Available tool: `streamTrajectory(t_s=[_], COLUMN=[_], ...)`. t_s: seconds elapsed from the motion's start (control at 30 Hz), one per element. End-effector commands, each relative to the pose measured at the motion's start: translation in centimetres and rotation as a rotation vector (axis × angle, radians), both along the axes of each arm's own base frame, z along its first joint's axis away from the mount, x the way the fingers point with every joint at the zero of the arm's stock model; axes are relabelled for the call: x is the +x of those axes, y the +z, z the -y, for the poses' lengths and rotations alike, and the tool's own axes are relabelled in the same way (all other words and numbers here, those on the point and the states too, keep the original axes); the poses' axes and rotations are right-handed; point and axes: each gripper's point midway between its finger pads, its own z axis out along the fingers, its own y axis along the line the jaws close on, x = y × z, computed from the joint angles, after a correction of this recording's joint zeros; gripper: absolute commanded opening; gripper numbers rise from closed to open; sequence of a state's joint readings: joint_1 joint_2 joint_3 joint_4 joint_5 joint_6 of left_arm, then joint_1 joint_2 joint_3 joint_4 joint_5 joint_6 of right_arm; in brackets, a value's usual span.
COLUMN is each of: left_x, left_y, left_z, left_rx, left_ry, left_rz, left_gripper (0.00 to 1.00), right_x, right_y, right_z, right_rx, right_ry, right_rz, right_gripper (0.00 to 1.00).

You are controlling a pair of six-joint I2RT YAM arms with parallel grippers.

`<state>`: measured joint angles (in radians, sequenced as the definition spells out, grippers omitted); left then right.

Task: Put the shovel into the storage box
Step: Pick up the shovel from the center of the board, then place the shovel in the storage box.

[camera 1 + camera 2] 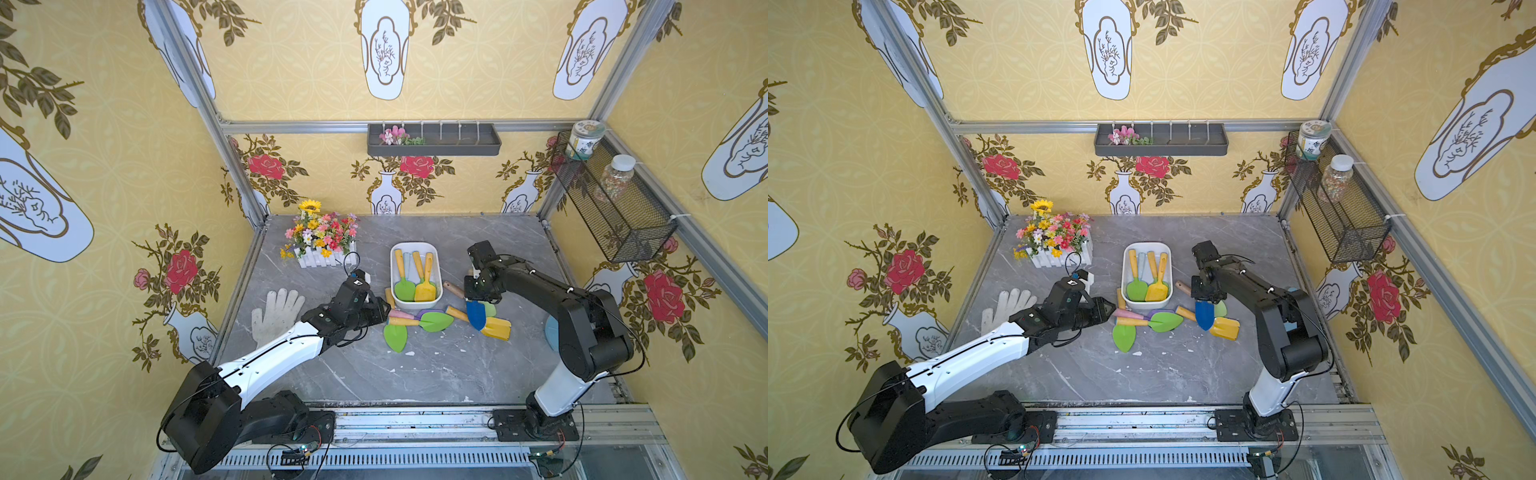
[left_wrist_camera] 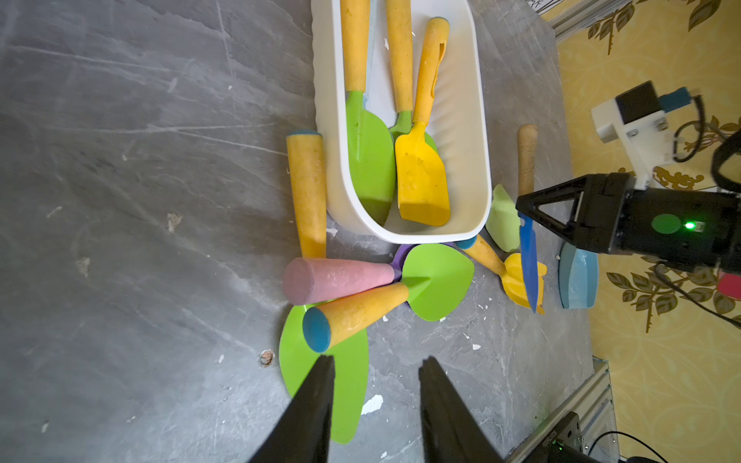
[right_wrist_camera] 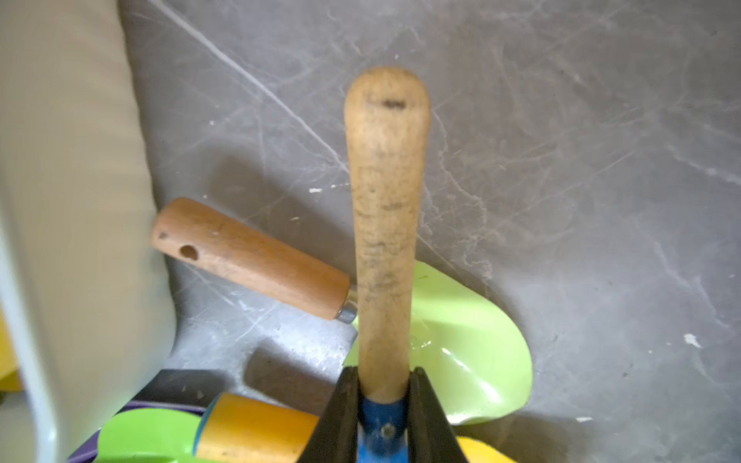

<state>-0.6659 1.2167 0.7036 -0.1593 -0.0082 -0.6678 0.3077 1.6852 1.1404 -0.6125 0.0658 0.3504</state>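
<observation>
Your left jaws stand spread and empty beside the loose shovels (image 1: 432, 322). The box (image 1: 415, 306) lies between the arms, just left of the right jaws. Those pinch the blue shovel (image 1: 476, 314) at its neck: blue blade, worn wooden handle, long axis roughly parallel to the box.

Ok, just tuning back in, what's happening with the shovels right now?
The right gripper is shut on the blue shovel, clamped where its wooden handle meets the blue neck, beside the storage box and not yet in it. The box already holds other shovels. The left gripper is open and empty, poised over the loose shovels beside the box.
</observation>
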Motion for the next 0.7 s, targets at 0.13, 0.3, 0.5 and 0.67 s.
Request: streamTrajectory(t_s=[0.13,0.3,0.5,0.67], left_x=[0.2,0.1,-0.2,-0.5], left_y=[0.4,0.4,0.6,0.7], left_z=[-0.4,-0.5,-0.8,-1.2], left_rx=[-0.011,-0.018,-0.020,-0.019], left_ry=[0.033,0.037,0.046,0.051], left_rz=[0.008,0.005,0.005,0.005], left_gripper=[0.41,0.41,0.42,0.42], right_x=[0.5,1.7,3.3,4.7], right_y=[4.3,6.7,7.6,7.0], right_z=[-3.3,-7.6,-11.8,-13.7], right_rx=[-0.024,0.010,0.031,0.044], right_ry=[0.061,0.118,0.165,0.168], right_rz=[0.064,0.103,0.118,0.113], right_gripper=[0.18,0.18,0.18,0.18])
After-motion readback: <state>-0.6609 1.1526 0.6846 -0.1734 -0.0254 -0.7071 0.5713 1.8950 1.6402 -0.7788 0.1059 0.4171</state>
